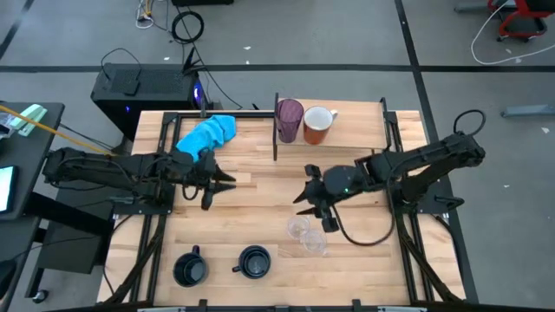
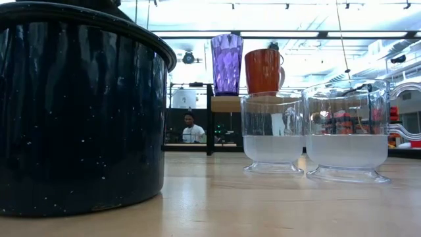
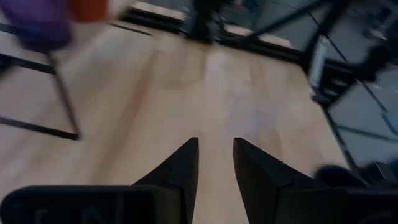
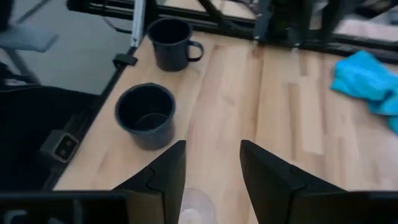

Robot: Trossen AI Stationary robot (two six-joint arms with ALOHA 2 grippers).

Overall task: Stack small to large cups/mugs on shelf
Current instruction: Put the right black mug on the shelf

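Observation:
The purple tumbler (image 1: 289, 120) and the orange mug (image 1: 318, 124) stand side by side at the left end of the shelf (image 1: 360, 130), at the table's far right; the low view shows them (image 2: 226, 64) (image 2: 263, 70) on its board. Two clear cups (image 1: 299, 228) (image 1: 314, 243) stand upright near the table's middle. Two black mugs (image 1: 189, 267) (image 1: 253, 262) stand at the near edge. My right gripper (image 1: 303, 201) hangs open just beyond the clear cups, one cup's rim (image 4: 198, 208) showing below its fingers. My left gripper (image 1: 227, 184) is open over bare wood.
A bright blue cloth (image 1: 208, 132) lies bunched at the far left of the table, close behind my left gripper. The shelf's dark upright (image 1: 276, 130) stands beside the tumbler. Bare wood lies between the two grippers and to the right of the orange mug on the shelf.

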